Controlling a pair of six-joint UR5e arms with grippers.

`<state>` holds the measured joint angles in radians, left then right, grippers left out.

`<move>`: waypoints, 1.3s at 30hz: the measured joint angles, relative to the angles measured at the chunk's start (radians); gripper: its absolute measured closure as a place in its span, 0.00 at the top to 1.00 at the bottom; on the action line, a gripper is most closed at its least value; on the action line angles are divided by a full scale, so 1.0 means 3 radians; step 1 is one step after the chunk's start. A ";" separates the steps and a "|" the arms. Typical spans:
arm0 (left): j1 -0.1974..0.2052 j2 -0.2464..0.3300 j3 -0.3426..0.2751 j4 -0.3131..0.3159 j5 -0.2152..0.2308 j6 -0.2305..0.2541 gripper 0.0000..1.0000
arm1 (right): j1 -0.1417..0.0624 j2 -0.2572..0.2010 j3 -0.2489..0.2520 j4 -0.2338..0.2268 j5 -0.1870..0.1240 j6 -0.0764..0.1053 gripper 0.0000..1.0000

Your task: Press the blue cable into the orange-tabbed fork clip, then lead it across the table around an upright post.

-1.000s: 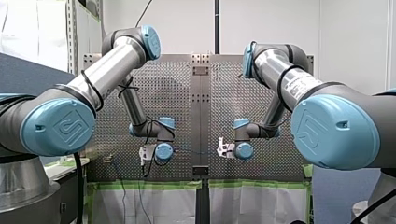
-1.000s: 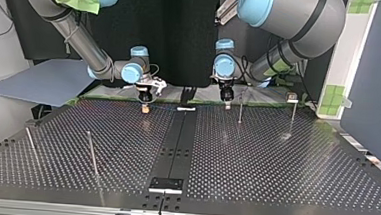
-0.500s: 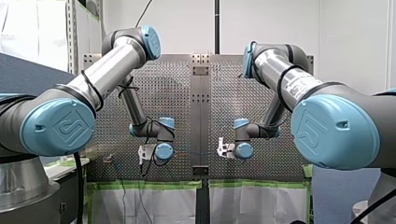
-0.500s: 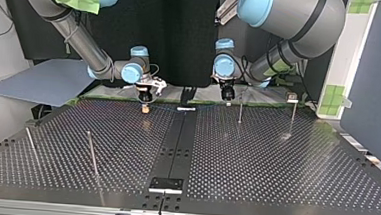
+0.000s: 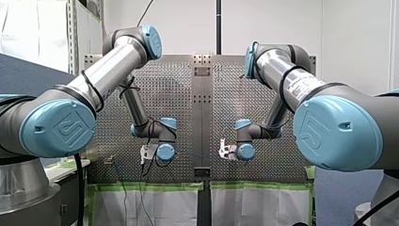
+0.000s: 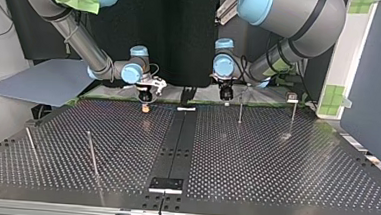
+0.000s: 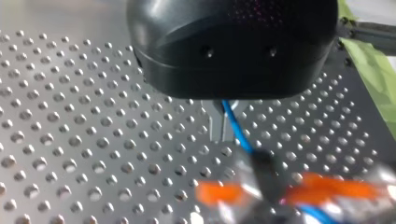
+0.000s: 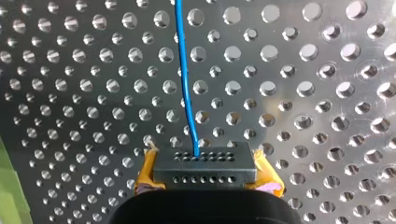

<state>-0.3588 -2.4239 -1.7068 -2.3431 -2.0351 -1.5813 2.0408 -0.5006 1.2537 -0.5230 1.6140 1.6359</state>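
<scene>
The blue cable (image 8: pixel 184 70) runs over the perforated table (image 6: pixel 275 158) between my two grippers. In the left wrist view my left gripper (image 7: pixel 223 126) has its metal fingers shut on the blue cable (image 7: pixel 236 128). From there the cable leads on to a blurred clip with orange tabs (image 7: pixel 219 192) just ahead of them. In the right wrist view my right gripper (image 8: pixel 203 163), with yellow pads, is shut on a grey block with holes, from which the cable runs. Both grippers hang low at the top view's far edge, left gripper (image 6: pixel 225 94) and right gripper (image 6: pixel 145 102).
Thin upright posts stand on the table: one (image 6: pixel 240 108) close beside my right gripper, another (image 6: pixel 293 116) further toward the top view's right, and two more (image 6: pixel 92 154) (image 6: pixel 31 145) at its near left. A dark centre strip (image 6: pixel 176 146) divides the table.
My left gripper is in about the same place as before. My right arm has stayed where it was.
</scene>
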 joint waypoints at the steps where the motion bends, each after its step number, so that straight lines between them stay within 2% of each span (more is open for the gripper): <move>1: -0.0003 0.0014 0.0000 0.0000 0.0018 0.0009 0.00 | -0.0001 -0.0009 -0.0001 0.0022 0.0006 -0.0019 0.00; 5: -0.0023 0.0101 0.0000 0.0000 0.0074 -0.0024 0.00 | 0.0002 -0.0086 -0.0003 0.0130 0.0069 -0.0110 0.00; 8: -0.0042 0.0185 0.0000 -0.0002 0.0130 -0.0097 0.00 | 0.0011 -0.0162 -0.0003 0.0211 0.0109 -0.0139 0.00; 17: -0.0090 0.0426 0.0000 -0.0003 0.0248 -0.0315 0.00 | 0.0063 -0.0418 -0.0003 0.0406 0.0128 -0.0150 0.00; 27: -0.0082 0.0692 0.0000 -0.0001 0.0332 -0.0539 0.00 | 0.0139 -0.0688 -0.0003 0.0424 0.0132 -0.0157 0.00; 39: -0.0088 0.0953 0.0000 -0.0002 0.0349 -0.0599 0.00 | 0.0244 -0.1033 -0.0003 0.0435 0.0133 -0.0168 0.00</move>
<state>-0.3851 -2.1380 -1.7069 -2.3436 -1.9305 -1.7611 2.1140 -0.8104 1.2527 -0.3925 1.6538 1.5856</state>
